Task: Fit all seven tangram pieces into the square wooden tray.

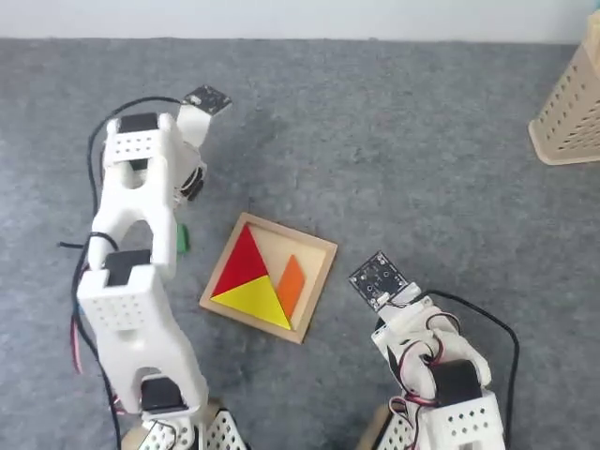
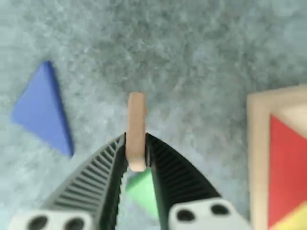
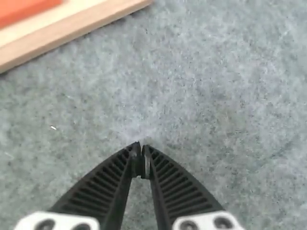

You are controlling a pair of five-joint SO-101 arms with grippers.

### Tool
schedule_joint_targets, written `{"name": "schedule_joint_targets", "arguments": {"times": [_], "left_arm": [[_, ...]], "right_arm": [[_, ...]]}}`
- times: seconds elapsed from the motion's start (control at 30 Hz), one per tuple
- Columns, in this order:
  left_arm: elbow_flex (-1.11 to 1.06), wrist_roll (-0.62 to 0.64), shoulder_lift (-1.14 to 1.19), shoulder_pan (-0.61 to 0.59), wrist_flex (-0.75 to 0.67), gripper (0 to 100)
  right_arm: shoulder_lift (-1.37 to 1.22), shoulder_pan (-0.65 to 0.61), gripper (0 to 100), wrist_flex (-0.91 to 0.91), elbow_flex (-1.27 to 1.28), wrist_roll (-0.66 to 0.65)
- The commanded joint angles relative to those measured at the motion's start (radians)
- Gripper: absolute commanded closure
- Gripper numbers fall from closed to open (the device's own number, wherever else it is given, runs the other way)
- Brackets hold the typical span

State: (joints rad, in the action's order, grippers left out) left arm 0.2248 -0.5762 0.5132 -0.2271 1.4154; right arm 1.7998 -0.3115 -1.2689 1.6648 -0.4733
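one flat tan piece in ribbed left hand

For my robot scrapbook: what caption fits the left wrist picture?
Left gripper pinches a tan piece edge-on, blue triangle and wooden tray lying nearby on the grey carpet.

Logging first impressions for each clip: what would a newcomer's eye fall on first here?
The square wooden tray mid-table, holding a red triangle, a yellow triangle and an orange piece. Then the left jaws, shut on a tan piece held on edge above a green piece, with a blue triangle lying nearby. The right jaws hang shut and empty near the tray.
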Motion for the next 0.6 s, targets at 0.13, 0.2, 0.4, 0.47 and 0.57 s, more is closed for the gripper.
{"name": "schedule_joint_targets", "arguments": {"times": [0.13, 0.2, 0.4, 0.47, 0.57], "left_arm": [[-0.162, 0.115, -0.308, 0.236, 0.161, 99], [-0.268, 0.149, -0.388, 0.322, 0.127, 99], [-0.536, 0.318, -0.603, 0.474, -0.008, 99], [-0.582, 0.37, -0.62, 0.482, -0.063, 99], [-0.622, 0.456, -0.577, 0.485, -0.152, 99]], "right_arm": [[0.015, 0.001, 99.1, -0.005, 0.018, 0.006], [0.015, 0.001, 99.1, -0.005, 0.018, 0.006], [0.015, 0.001, 99.1, -0.005, 0.018, 0.006], [0.015, 0.001, 99.1, -0.005, 0.018, 0.006], [0.015, 0.001, 99.1, -0.005, 0.018, 0.006]]}}
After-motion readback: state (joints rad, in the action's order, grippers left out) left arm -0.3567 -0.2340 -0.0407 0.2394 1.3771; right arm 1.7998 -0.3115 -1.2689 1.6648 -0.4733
